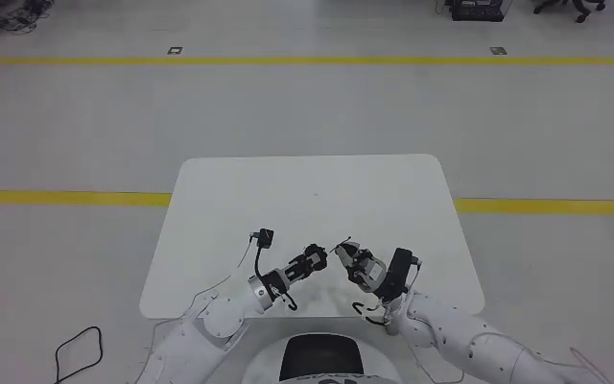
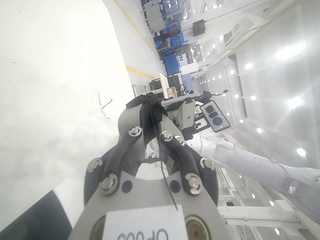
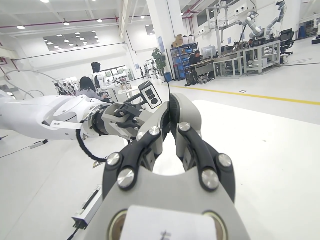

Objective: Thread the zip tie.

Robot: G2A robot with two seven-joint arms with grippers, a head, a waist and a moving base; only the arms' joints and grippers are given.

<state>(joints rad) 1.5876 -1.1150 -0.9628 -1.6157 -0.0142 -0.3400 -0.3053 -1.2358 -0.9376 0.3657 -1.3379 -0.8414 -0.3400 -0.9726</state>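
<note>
My left gripper is shut on a thin black zip tie, whose strap runs back between the fingers toward the wrist. My right gripper is shut too, with a thin black strap sticking up from its fingertips. I cannot tell whether both hold the same tie. In the top view the left gripper and right gripper face each other, a small gap apart, above the front of the white table. A thin dark line of zip tie shows between them.
A thin bent dark line lies on the table beyond my left gripper. The left arm shows beside my right gripper. The table's front edge is close under both wrists. The floor has yellow lines.
</note>
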